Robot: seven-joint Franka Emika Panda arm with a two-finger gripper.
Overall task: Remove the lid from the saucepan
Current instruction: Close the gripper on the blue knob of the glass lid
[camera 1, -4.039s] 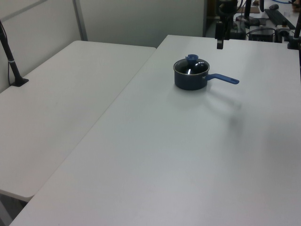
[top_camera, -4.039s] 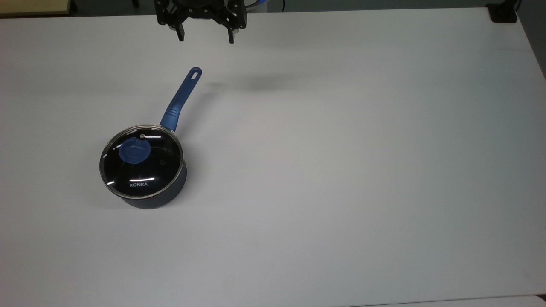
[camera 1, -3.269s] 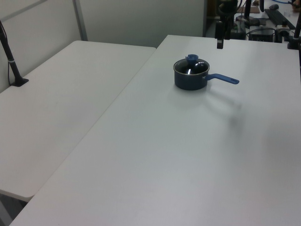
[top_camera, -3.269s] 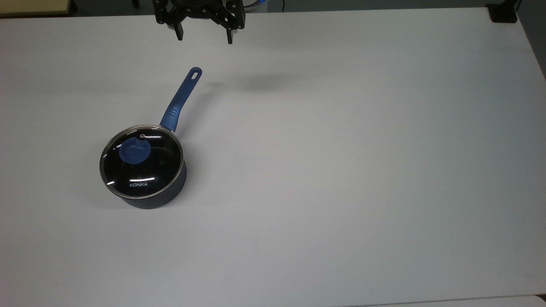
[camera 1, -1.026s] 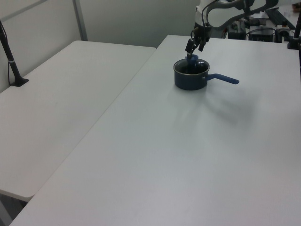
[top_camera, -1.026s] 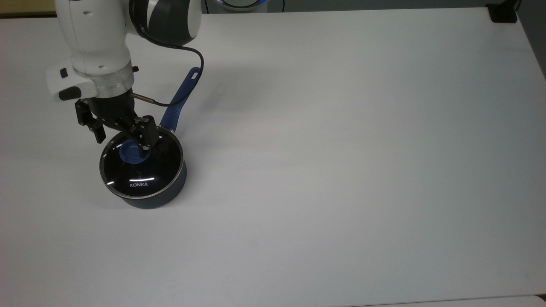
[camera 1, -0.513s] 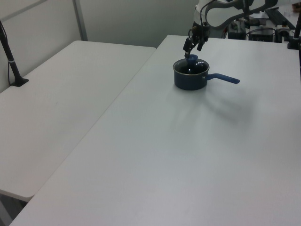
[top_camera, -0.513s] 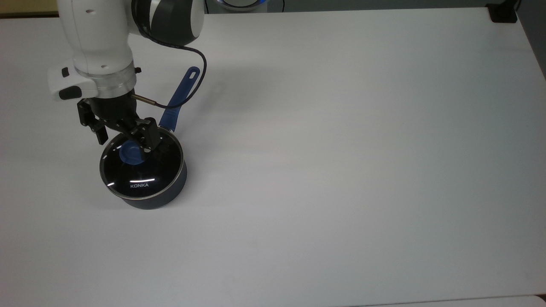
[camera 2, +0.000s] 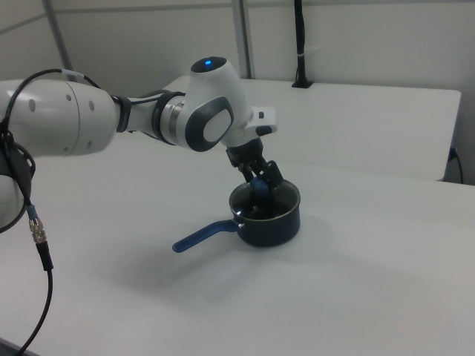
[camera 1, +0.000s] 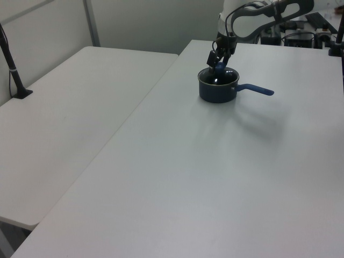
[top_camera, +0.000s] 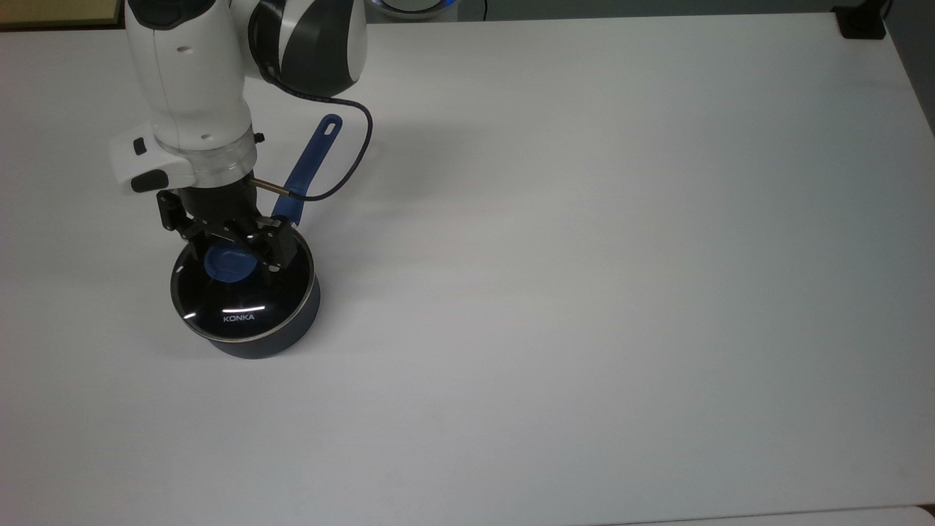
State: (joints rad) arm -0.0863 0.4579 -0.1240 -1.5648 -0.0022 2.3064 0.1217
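Lid (top_camera: 245, 288) and saucepan (top_camera: 292, 330) sit together in the left-centre of the top view, on a white desk (top_camera: 584, 292); the glass disc lies flat on the pot's rim, so the removal is not yet done. The saucepan's long blue handle (top_camera: 310, 168) runs up and slightly right in the top view, away from the pot and partly under the arm's cable (top_camera: 350, 175).

The Franka arm (top_camera: 197, 88) reaches in from the upper left of the top view, and the gripper (top_camera: 229, 257) hangs directly over the blue knob (top_camera: 228, 266) at the lid's centre. The jaws stand apart, one on either side of the knob, their line running roughly from upper left to lower right in the top view. In the right view the gripper (camera 2: 260, 182) is tilted, coming in at a slant over the pot's far rim, with the knob (camera 2: 258, 185) showing blue between the jaws. Whether the jaws already touch the knob cannot be told.

The relation that matters is this straddle: the knob lies between and just below the jaws, so the coming move looks like a short descent if needed, a closing on the knob, then a straight lift. A tilted grip could let the round knob slip, or drag the pot sideways.
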